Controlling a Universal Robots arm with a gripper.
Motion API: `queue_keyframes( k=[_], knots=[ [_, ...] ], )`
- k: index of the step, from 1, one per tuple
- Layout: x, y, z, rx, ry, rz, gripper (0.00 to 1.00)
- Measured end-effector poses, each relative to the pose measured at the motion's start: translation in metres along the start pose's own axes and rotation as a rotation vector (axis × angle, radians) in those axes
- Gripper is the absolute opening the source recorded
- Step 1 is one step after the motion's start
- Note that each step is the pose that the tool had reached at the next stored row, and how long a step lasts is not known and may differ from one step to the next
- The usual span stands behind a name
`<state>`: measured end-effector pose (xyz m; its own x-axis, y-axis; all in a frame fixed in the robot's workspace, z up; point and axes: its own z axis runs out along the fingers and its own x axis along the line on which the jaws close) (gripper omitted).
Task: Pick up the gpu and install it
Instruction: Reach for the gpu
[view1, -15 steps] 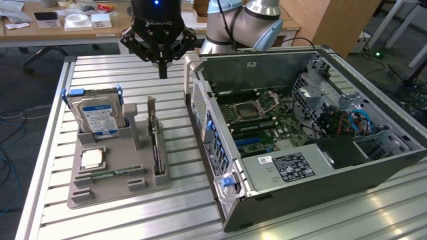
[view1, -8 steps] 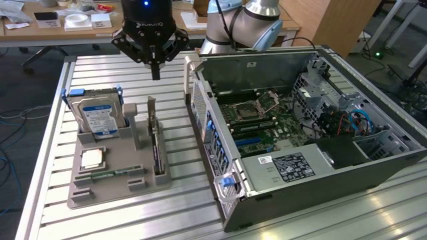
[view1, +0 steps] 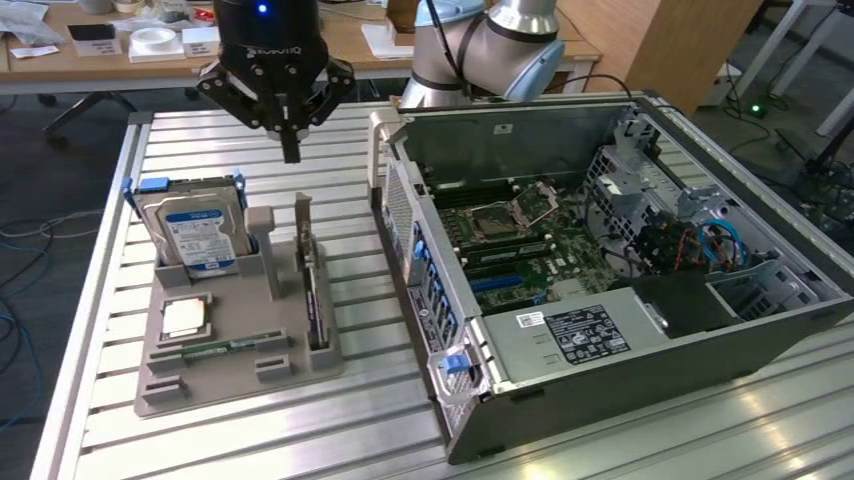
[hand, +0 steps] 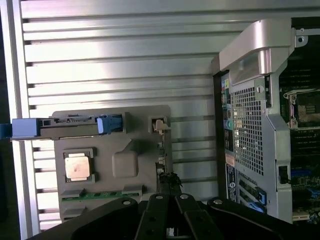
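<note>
Exterior view: gripper (view1: 290, 150) pinched closed, empty, above upright gpu (view1: 311, 290); judged light, stiff, fragile; grasp its top edge.

- The gripper (view1: 290, 157) is held pointing straight down, with its black body upright.
- Its fingers (view1: 290, 138) are seen pressed against each other, forming a single narrow tip with no gap between them.
- The linkage bars (view1: 240, 92) are spread out on both sides of the black housing and are drawn in towards the tip, so that a diamond-like outline is formed.
- A blue light (view1: 262, 8) is lit on the wrist section above the gripper.
- The arm (view1: 514, 40), with silver-grey joints and pale blue caps, is seen behind the gripper, towards the exterior view's right.
- In the wrist view, the dark housing and folded linkages are seen from above, converging on the closed tip.
</note>
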<state>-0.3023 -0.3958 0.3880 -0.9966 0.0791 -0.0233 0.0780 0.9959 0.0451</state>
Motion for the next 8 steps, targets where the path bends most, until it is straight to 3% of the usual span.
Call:
queue_keyframes(
  k=[8],
  knots=[
    [0.0041,-0.0005,0.0,0.0,0.0001,0.0,0.11]
  ],
)
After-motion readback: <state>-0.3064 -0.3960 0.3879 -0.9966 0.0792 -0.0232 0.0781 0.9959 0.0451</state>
